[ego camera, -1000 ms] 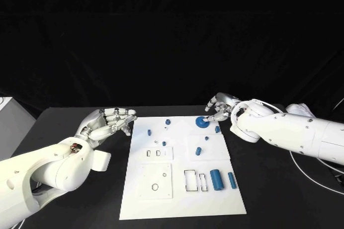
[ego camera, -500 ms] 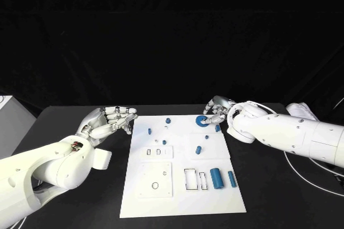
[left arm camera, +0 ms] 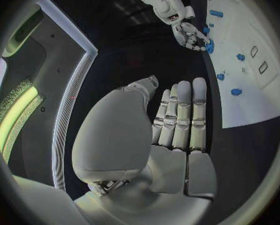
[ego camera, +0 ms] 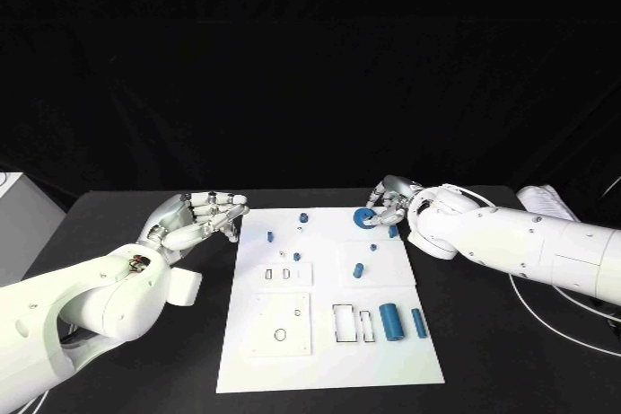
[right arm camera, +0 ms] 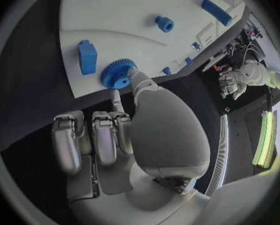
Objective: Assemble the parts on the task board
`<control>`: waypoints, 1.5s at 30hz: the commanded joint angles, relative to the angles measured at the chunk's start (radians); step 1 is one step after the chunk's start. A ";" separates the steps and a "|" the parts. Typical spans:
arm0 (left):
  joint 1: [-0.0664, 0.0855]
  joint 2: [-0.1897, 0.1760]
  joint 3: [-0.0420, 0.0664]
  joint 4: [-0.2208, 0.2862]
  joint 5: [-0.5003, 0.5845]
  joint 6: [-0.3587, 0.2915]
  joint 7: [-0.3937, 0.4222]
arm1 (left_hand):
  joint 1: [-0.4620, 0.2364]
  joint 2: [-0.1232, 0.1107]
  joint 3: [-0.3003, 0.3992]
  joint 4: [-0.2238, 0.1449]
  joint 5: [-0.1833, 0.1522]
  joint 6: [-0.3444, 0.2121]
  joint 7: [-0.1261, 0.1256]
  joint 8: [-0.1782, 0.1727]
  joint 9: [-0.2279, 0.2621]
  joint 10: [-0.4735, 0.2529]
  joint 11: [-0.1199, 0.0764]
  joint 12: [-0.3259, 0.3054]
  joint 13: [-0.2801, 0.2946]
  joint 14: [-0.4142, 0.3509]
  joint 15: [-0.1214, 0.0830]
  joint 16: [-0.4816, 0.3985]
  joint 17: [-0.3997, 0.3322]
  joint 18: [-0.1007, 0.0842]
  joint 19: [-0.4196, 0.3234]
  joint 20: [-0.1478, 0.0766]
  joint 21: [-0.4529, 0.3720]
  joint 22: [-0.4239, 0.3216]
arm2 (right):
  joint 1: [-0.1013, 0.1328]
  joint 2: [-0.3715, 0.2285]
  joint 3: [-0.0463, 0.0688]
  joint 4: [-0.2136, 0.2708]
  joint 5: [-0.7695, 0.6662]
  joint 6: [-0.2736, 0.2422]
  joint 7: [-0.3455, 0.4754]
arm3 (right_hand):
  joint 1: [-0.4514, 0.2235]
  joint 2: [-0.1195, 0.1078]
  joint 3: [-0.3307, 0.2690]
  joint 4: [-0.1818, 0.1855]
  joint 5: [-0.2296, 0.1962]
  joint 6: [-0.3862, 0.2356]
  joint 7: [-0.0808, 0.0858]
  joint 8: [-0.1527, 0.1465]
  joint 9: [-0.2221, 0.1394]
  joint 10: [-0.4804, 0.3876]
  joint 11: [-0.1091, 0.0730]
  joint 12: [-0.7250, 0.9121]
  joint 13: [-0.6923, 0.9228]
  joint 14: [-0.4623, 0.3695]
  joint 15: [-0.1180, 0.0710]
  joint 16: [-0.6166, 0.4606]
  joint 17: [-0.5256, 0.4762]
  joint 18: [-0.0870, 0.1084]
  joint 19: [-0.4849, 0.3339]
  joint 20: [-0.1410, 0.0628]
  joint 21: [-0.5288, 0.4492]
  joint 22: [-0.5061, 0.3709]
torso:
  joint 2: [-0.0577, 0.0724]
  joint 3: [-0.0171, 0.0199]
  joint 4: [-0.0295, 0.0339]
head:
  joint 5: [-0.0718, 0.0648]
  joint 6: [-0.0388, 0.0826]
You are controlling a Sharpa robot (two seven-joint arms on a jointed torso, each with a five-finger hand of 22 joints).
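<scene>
Blue toothed gear wheel (ego camera: pixel 363 218) sits at the far right corner of our white task board (ego camera: pixel 330 360), touched but not yet gripped by our right hand (ego camera: pixel 392 201). Our left hand (ego camera: pixel 194 218) hovers beside the board over the black tabletop (ego camera: pixel 143 225), fingers (left arm camera: pixel 180 115) straight, together, holding nothing.

I found no text, label, brand, number or sign that I could read. The task board (ego camera: pixel 330 342) carried only outlined shapes, without letters, and my hands and arms had no readable marking on them.
</scene>
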 commanded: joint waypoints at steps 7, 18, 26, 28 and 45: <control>0.002 0.002 0.001 0.000 -0.003 0.018 0.006 | -0.007 0.001 0.006 -0.001 -0.004 -0.005 0.000 0.002 0.001 -0.006 0.003 -0.006 0.002 0.004 0.003 0.005 0.000 0.013 -0.009 -0.001 0.004 0.001 | -0.008 0.010 -0.002 -0.015 -0.011 0.027 -0.001 | 0.016 0.008 0.012 0.009 0.014 0.002 0.000 0.009 -0.001 0.106 0.008 0.002 0.263 0.108 0.007 0.003 0.262 -0.006 0.103 0.006 0.002 0.263 | 0.000 0.0004 -0.0003 | 0.001 -0.004; 0.002 0.002 0.001 -0.001 -0.003 0.017 0.005 | -0.007 0.001 0.006 -0.001 -0.004 -0.005 0.000 0.002 0.001 -0.006 0.003 -0.006 0.002 0.004 0.003 0.005 0.000 0.013 -0.009 -0.001 0.004 0.001 | -0.014 0.015 -0.002 -0.015 -0.020 -0.013 0.008 | 0.036 0.029 0.083 0.022 -0.006 0.043 -0.011 0.014 -0.008 0.106 -0.001 0.002 0.263 0.108 -0.001 0.003 0.262 -0.006 0.103 0.000 0.002 0.263 | 0.000 0.0005 -0.0011 | 0.002 -0.004; 0.002 0.002 0.001 -0.001 -0.003 0.017 0.004 | -0.006 0.001 0.008 -0.003 -0.005 -0.005 0.000 0.002 0.003 -0.006 0.003 -0.006 0.002 0.003 0.003 0.007 -0.001 0.014 -0.014 0.000 0.011 0.005 | -0.016 0.013 -0.002 0.011 -0.119 -0.120 0.011 | 0.035 0.017 0.162 0.023 0.039 0.096 -0.028 0.020 -0.013 0.106 -0.017 0.002 0.263 0.108 -0.015 0.003 0.262 -0.006 0.103 -0.013 0.002 0.263 | -0.001 0.0005 -0.0008 | 0.003 -0.004; 0.002 0.002 0.001 -0.002 -0.003 0.017 0.004 | -0.006 0.001 0.008 -0.003 -0.005 -0.005 0.000 0.002 0.003 -0.006 0.003 -0.006 0.002 0.003 0.003 0.007 -0.001 0.014 -0.014 0.000 0.011 0.005 | -0.016 0.012 -0.002 0.017 -0.135 -0.137 0.010 | 0.034 0.018 0.179 0.020 0.046 0.109 -0.033 0.023 -0.012 0.106 -0.021 0.002 0.263 0.108 -0.019 0.003 0.262 -0.006 0.103 -0.016 0.002 0.263 | -0.001 0.0001 -0.0008 | 0.003 -0.004; 0.002 0.004 0.001 -0.004 -0.003 0.019 0.003 | -0.005 0.003 0.010 -0.005 -0.004 -0.005 0.000 0.002 0.003 -0.006 0.003 -0.006 0.003 0.003 0.003 0.008 -0.002 0.014 -0.016 0.000 0.013 0.007 | -0.007 0.017 -0.001 0.206 -0.304 -0.233 0.003 | 0.009 0.005 0.218 0.015 0.039 0.132 -0.043 0.028 -0.008 0.106 -0.031 0.002 0.263 0.108 -0.027 0.003 0.262 -0.006 0.103 -0.024 0.002 0.263 | -0.001 -0.0003 -0.0012 | 0.006 0.000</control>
